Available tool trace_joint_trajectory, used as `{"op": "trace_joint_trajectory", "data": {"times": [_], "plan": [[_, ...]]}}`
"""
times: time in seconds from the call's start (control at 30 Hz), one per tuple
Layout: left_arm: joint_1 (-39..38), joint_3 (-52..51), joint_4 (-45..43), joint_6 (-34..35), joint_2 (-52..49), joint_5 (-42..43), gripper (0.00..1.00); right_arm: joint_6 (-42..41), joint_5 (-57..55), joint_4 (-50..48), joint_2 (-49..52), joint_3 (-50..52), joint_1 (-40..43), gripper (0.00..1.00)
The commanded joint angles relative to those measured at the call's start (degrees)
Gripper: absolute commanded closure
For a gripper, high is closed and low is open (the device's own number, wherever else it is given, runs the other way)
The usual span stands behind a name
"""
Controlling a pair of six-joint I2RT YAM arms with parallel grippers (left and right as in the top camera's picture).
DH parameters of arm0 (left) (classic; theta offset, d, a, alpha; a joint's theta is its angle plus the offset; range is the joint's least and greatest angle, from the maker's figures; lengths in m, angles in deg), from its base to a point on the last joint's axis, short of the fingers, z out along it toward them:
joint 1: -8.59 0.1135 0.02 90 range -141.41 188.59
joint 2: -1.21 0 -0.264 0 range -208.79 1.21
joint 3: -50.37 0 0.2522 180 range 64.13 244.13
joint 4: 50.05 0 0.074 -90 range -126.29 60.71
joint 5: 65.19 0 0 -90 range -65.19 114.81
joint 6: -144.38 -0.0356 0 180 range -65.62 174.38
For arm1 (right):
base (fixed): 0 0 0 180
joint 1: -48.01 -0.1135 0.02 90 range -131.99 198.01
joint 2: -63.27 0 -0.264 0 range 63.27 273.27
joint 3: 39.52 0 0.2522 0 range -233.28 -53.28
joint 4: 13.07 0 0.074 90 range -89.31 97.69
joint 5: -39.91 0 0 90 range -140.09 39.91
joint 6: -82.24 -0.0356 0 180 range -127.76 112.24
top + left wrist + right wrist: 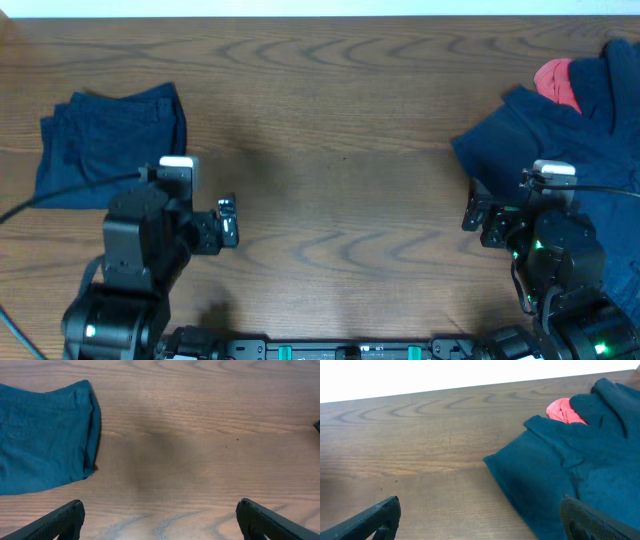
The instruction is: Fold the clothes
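A folded navy-blue garment (110,145) lies at the far left of the table; it also shows in the left wrist view (42,442). A heap of navy-blue clothes (565,130) lies at the far right with a pink-red piece (557,82) tucked in it; both show in the right wrist view (570,467), (562,411). My left gripper (226,221) is open and empty, right of the folded garment, over bare wood (160,520). My right gripper (478,218) is open and empty at the heap's near left edge (480,520).
The wooden table (330,150) spans the view, with its far edge along the top. Both arm bases stand at the near edge.
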Motion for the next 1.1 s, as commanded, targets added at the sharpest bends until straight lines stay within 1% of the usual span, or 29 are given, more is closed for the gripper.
{"op": "trace_joint_trajectory", "data": {"times": [0.0, 0.47, 0.83, 0.97, 1.07], "plan": [[0.1, -1.1, -0.5, -0.1, 1.2, -0.2, 0.02, -1.0, 0.9, 1.4, 0.2, 0.4, 0.1, 0.01], [0.1, -1.1, -0.2, -0.1, 0.9, -0.2, 0.02, -0.9, 1.3, 9.4, 0.2, 0.4, 0.1, 0.01], [0.1, -1.1, -0.2, -0.1, 0.9, -0.2, 0.02, -0.6, 0.9, 12.7, 0.1, 0.4, 0.1, 0.01], [0.1, -1.1, -0.2, -0.2, 0.9, -0.2, 0.02, 3.0, 2.5, 9.4, -0.8, 1.3, 1.0, 0.01], [0.1, -1.1, -0.2, -0.1, 0.9, -0.2, 0.02, 11.2, 7.8, 0.5, -3.6, 5.4, 3.6, 0.01]]}}
